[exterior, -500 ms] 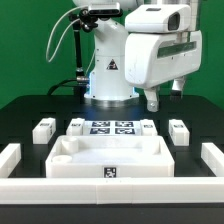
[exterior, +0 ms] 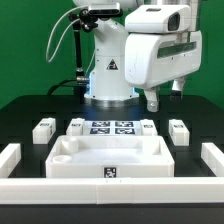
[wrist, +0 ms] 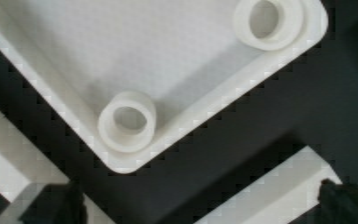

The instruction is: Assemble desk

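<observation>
**Open claw hangs above the tray, holding nothing**

Exterior view: the claw (exterior: 153, 100) hangs in the air above the black table, with nothing held. The tabletop tray (exterior: 110, 162) lies flat below it, toward the exterior view's left. The tray's long axis runs across the picture. The near leg (exterior: 148, 127) lies farther back than the claw. The outer leg (exterior: 178, 130) lies just beyond it, toward the exterior view's right.

Wrist view: the dark fingertips (wrist: 43, 200) stand wide apart with table and white wall bars between them, so the claw (wrist: 194, 205) is open. A corner of the tray points toward that gap. The corner socket (wrist: 126, 118) is just ahead of the fingers, and the far socket (wrist: 265, 22) is farther along the rim. I judge the near leg the shortest reach, by a move back and then a descent.
</observation>
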Robot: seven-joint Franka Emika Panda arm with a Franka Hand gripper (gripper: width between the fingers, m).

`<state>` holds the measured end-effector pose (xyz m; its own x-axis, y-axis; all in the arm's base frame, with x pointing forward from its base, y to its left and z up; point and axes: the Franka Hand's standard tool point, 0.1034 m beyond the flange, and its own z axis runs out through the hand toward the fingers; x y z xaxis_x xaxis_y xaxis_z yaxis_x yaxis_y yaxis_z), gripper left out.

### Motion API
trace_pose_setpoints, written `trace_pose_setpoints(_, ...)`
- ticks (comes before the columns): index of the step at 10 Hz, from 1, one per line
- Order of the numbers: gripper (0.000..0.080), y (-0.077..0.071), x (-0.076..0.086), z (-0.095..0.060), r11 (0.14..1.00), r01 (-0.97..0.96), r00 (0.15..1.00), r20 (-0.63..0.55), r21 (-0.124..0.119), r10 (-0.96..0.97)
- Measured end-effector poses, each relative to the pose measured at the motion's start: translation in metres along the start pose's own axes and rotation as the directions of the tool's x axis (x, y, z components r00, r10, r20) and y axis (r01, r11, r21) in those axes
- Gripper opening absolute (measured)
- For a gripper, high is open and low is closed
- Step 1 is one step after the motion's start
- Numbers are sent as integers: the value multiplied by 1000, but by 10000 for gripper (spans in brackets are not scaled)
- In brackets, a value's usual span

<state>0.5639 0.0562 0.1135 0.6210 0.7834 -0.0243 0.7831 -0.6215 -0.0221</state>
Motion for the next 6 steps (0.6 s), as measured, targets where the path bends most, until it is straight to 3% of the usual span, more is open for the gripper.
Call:
trace_pose_setpoints(2, 649, 2, -3, 1, 999, 54, 999, -4, -5, -54)
trace_pose_setpoints(3, 649, 6, -18, 7, 988, 154, 988, -9, -16, -154)
trace_pose_setpoints(6, 649, 17, -72, 28, 893, 450, 893, -3, 2, -450)
